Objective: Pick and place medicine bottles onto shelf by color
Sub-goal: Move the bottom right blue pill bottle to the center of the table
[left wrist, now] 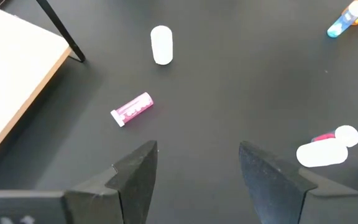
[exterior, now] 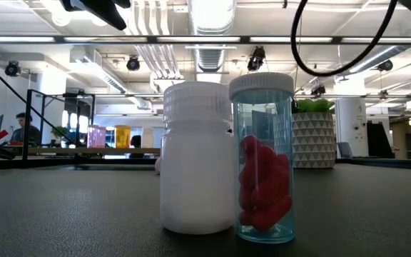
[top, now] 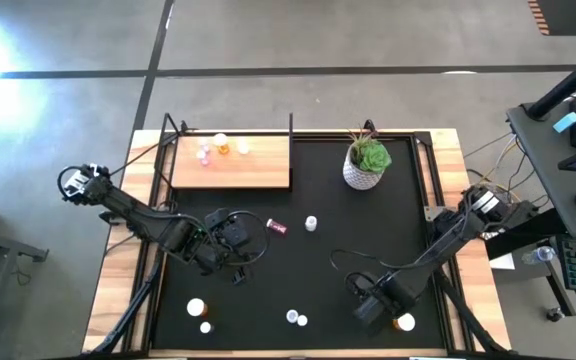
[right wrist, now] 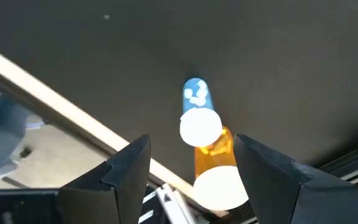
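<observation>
1. left gripper [left wrist: 194, 177] is released above the black mat [top: 368, 250], near the lying pink bottle [left wrist: 131, 109].
2. right gripper [right wrist: 191, 171] is released over the orange bottle [right wrist: 216, 171] at the mat's near edge.
3. shelf [top: 230, 163] carries four bottles.

Four bottles [top: 221, 147] on wooden shelf [top: 233, 165], pink bottle [top: 276, 227] (toppled) on mat

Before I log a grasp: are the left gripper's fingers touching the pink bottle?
Apart. The left wrist view shows the pink bottle lying on bare mat ahead of the open fingers.
</observation>
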Robot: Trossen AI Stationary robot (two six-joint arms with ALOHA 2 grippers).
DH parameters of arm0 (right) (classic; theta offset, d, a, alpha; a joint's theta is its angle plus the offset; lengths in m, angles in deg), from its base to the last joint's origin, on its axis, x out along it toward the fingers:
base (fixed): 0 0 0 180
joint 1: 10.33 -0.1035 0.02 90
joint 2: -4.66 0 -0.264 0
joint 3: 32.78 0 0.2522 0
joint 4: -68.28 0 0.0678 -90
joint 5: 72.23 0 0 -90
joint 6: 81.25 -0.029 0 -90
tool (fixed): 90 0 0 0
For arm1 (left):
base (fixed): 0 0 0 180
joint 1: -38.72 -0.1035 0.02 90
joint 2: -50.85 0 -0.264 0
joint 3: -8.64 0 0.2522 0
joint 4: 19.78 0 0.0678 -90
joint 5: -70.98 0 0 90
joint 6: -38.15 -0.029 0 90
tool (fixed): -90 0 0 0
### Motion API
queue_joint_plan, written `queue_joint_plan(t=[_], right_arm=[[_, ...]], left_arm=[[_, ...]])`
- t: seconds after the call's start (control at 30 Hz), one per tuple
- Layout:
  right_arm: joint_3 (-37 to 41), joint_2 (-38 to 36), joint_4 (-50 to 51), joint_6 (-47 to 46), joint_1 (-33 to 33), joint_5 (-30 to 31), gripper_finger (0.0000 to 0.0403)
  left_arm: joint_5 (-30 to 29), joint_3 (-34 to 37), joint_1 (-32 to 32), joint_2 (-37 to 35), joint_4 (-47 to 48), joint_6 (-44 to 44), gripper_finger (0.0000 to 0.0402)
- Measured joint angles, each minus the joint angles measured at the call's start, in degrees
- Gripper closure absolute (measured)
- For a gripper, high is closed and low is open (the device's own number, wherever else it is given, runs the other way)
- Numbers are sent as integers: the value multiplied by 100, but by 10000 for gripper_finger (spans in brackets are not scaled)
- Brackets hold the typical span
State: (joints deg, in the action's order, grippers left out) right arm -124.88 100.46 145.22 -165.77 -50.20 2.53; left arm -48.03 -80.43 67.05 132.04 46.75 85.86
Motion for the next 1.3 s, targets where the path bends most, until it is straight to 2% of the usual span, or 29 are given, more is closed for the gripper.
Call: queue_joint_plan(t=[1.0, 1.1, 1.3], right_arm=[[349, 349, -348, 104, 0, -19, 185], [349, 349, -346, 117, 0, -25, 201], [349, 364, -348, 121, 0, -175, 257]], left_arm=[[96, 61, 0, 0, 17, -9, 191], [96, 61, 0, 0, 17, -9, 191], [117, 61, 0, 0, 20, -14, 191]])
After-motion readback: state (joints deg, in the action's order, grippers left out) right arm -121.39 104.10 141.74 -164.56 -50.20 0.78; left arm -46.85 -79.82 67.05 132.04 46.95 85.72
